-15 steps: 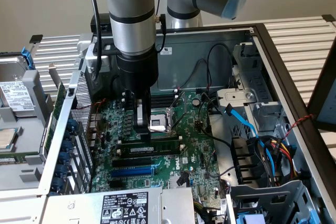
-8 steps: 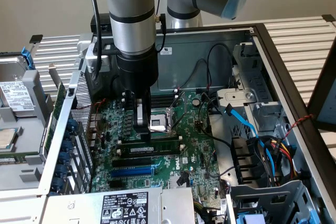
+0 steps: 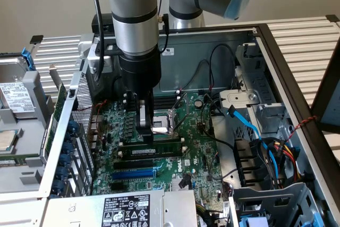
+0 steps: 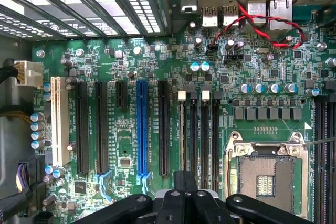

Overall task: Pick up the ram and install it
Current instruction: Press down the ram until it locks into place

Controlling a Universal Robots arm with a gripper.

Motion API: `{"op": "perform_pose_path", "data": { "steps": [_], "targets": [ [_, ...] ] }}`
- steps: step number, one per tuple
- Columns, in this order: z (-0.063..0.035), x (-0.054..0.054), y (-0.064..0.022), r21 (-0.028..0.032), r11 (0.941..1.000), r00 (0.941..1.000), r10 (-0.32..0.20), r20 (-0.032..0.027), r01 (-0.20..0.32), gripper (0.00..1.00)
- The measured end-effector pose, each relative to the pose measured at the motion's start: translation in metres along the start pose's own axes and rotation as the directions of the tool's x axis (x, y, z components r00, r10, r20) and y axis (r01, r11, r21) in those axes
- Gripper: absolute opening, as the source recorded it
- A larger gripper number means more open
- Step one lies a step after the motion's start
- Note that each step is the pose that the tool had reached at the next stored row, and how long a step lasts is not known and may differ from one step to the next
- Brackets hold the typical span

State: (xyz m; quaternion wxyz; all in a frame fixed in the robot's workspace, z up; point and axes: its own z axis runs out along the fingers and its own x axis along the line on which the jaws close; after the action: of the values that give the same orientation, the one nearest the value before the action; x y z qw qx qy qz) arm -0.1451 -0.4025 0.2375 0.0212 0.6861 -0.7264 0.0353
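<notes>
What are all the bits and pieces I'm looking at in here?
computer case: one, grey metal, lying open
motherboard: one, green, on the case floor
ram: one, green with a white label, standing in a slot beside the processor socket
processor socket: one, silver, empty
long slot: one, blue, among black ones
white slot: one, at the board's edge
twisted wires: one pair, red and black, near the rear ports
flat cable: one, blue, exterior view's right
hard drive: one, silver, exterior view's left
robot arm: one, grey, reaching down
gripper: one, black, shut, tips at the ram
</notes>
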Motion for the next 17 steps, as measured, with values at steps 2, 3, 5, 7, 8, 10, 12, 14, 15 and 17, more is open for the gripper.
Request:
{"op": "perform_pose_path", "data": {
  "steps": [2,3,5,7,8,10,12,14,15,17],
  "targets": [
    [0.0,-0.0001,-0.002,-0.0001,1.0,1.0,0.0,0.0,0.0,0.11],
    [0.0,-0.0002,-0.0029,0.0,1.0,1.0,0.0,0.0,0.0,0.11],
    [0.0001,-0.0002,-0.0042,0.0,1.0,1.0,0.0,0.0,0.0,0.11],
    [0.0001,-0.0003,-0.0051,0.0,1.0,1.0,0.0,0.0,0.0,0.11],
    [0.0001,-0.0003,-0.0056,0.0,1.0,1.0,0.0,0.0,0.0,0.11],
    [0.0001,-0.0003,-0.0064,0.0,1.0,1.0,0.0,0.0001,0.0,0.11],
    [0.0001,-0.0004,-0.0066,0.0,1.0,1.0,0.0,0.0001,0.0,0.11],
    [0.0001,-0.0004,-0.0066,-0.0001,1.0,1.0,0.0,0.0,0.0,0.11],
    [0.0001,-0.0004,-0.0067,0.0,1.0,1.0,0.0,0.0,0.0,0.11],
    [0.0002,-0.0003,-0.0073,0.0,1.0,1.0,0.0,0.0,0.0,0.11]
  ]
}}
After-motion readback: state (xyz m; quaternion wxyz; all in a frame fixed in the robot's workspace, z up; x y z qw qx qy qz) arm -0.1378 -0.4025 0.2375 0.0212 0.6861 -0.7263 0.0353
